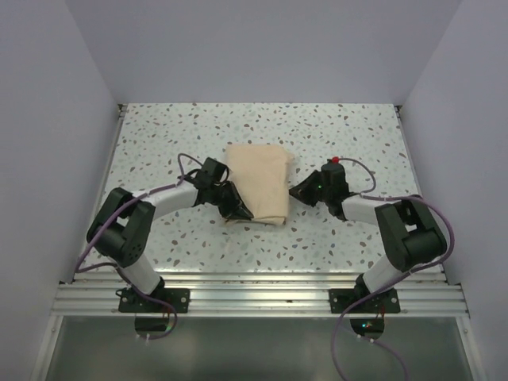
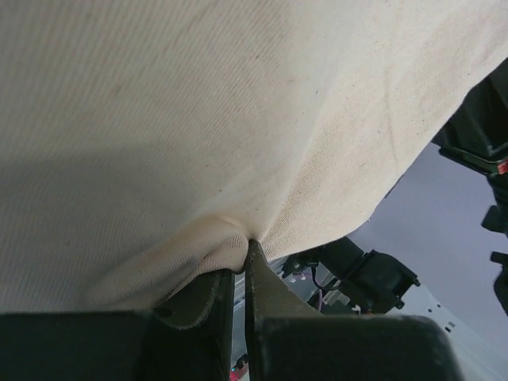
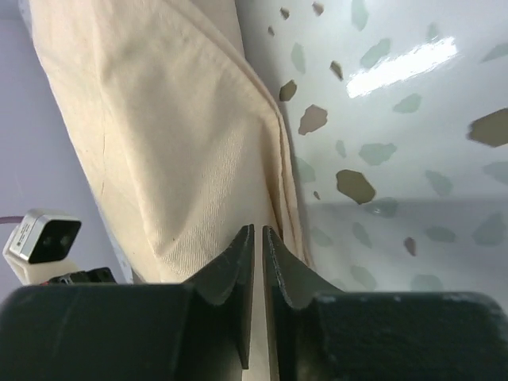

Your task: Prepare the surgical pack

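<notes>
The surgical pack shows as a folded beige cloth bundle (image 1: 258,182) lying mid-table. My left gripper (image 1: 238,210) sits at its near left corner. In the left wrist view that gripper (image 2: 240,250) is shut on a bunched fold of the cloth (image 2: 238,103), which hangs over the lens. My right gripper (image 1: 295,193) is at the bundle's right edge. In the right wrist view its jaws (image 3: 258,232) stand a narrow gap apart over the layered cloth edge (image 3: 159,143), with nothing pinched between them. No tray, instruments or gauze are in view.
The speckled tabletop (image 1: 198,135) is walled on the left, right and far sides. An aluminium rail (image 1: 254,294) runs along the near edge by the arm bases. The right arm (image 2: 373,278) shows past the cloth in the left wrist view.
</notes>
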You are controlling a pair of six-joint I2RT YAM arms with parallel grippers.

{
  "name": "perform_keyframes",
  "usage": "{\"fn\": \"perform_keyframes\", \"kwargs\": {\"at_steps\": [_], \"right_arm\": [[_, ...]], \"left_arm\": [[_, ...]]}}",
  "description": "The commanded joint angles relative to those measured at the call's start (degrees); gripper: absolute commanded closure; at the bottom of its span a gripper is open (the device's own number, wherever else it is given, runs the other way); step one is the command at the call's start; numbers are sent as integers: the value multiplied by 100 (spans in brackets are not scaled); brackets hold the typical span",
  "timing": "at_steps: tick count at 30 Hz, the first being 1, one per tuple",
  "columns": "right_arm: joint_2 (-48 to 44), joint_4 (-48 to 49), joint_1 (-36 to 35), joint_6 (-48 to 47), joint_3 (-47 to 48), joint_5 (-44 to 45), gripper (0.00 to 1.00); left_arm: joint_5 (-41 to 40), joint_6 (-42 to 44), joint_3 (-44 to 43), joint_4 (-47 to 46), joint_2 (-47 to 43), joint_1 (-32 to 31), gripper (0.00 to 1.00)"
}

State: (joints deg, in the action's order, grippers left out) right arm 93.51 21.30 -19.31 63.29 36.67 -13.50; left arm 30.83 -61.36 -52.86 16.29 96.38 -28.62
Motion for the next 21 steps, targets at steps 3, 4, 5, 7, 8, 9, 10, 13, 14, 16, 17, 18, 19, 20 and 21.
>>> {"fn": "perform_keyframes", "kwargs": {"at_steps": [3,4,5,7,8,9,10,13,14,16,17,18,19,20,21], "right_arm": [[-597,-1961,419,-1168,473,31,80],[-667,-2111,437,-1248,551,84,77],[-685,-2260,454,-1318,691,49,74],[-712,-2306,481,-1424,772,-47,62],[-738,-2262,481,-1442,842,-126,57],[-730,-2183,490,-1477,894,-205,47],[-721,-2165,490,-1495,947,-284,42],[-773,-2375,490,-1504,1141,-338,41],[-826,-2454,481,-1495,1193,-260,41],[-931,-2718,490,-1503,1290,-119,41],[-923,-2797,490,-1486,1404,-66,41],[-853,-2955,490,-1460,1474,22,40],[-792,-3052,490,-1451,1562,40,40],[-721,-3114,490,-1433,1728,40,38],[-564,-3245,481,-1407,1817,84,38]], "left_arm": [[-1735,713,92,1349,-381,190,100],[-1886,740,5,1568,-470,216,100],[-2036,775,-57,1657,-558,243,100],[-2353,968,-293,1858,-717,261,100],[-2414,1021,-373,1929,-734,261,100],[-2424,1117,-444,1956,-700,252,100],[-2424,1161,-592,2017,-665,261,98],[-2415,1276,-769,2053,-620,208,83],[-2476,1285,-804,2088,-655,182,78],[-2739,1337,-909,2185,-787,33,60],[-2827,1346,-954,2237,-831,-20,54],[-3002,1364,-989,2307,-892,-116,49],[-3065,1381,-1076,2421,-936,-170,43],[-3065,1390,-1129,2475,-963,-274,40],[-3379,1399,-1260,2640,-1024,-345,36]]}}
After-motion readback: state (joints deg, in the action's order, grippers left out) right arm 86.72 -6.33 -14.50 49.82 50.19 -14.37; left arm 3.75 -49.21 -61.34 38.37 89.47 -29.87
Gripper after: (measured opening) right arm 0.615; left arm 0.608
